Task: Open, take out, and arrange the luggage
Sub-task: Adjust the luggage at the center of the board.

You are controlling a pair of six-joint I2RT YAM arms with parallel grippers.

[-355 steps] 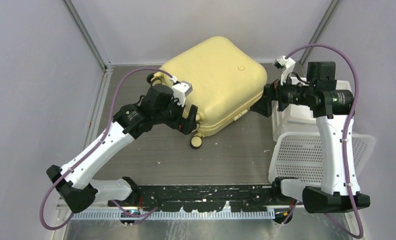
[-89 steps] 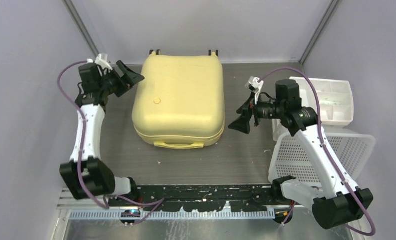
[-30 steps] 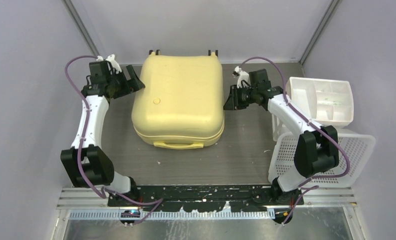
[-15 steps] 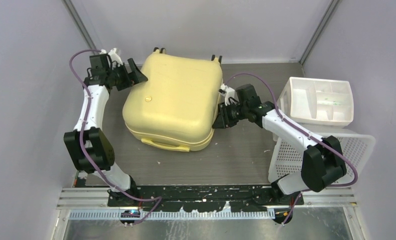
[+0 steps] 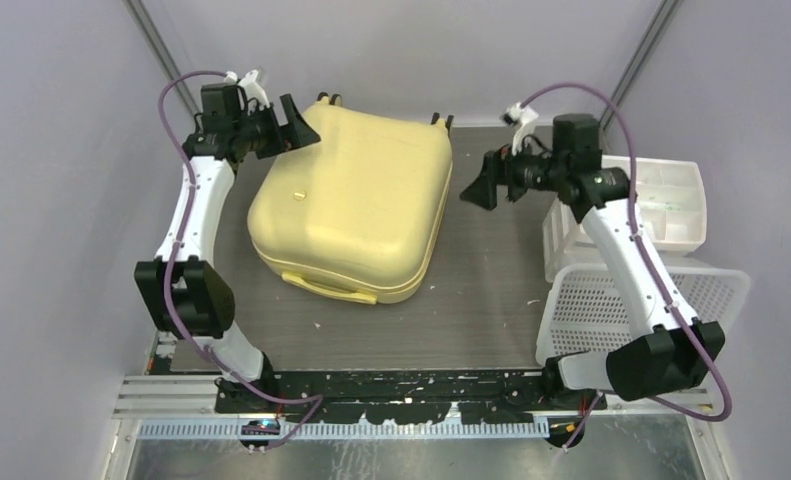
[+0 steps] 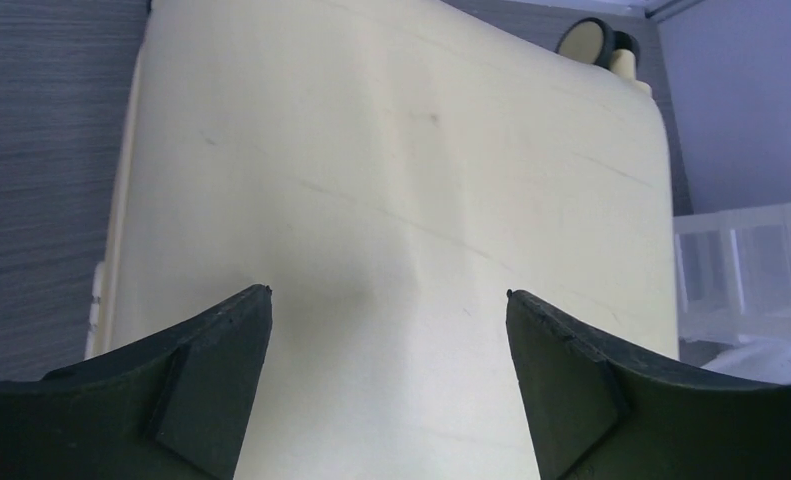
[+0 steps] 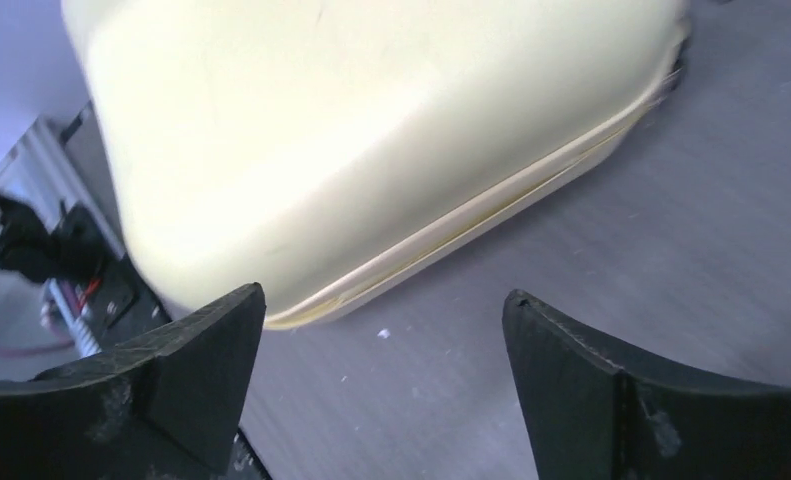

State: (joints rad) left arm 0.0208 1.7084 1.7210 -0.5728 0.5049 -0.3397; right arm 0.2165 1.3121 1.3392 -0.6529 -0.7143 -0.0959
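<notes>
Your right gripper (image 5: 476, 187) has just sprung open off the right flank of the luggage (image 5: 346, 205), left skewed and still unopened on the table (image 5: 471, 310), your left gripper (image 5: 289, 128) gaping empty above its far-left corner.

Two white arms (image 5: 193, 210) with black joints (image 5: 183, 297) and purple cables (image 5: 162, 103)
</notes>
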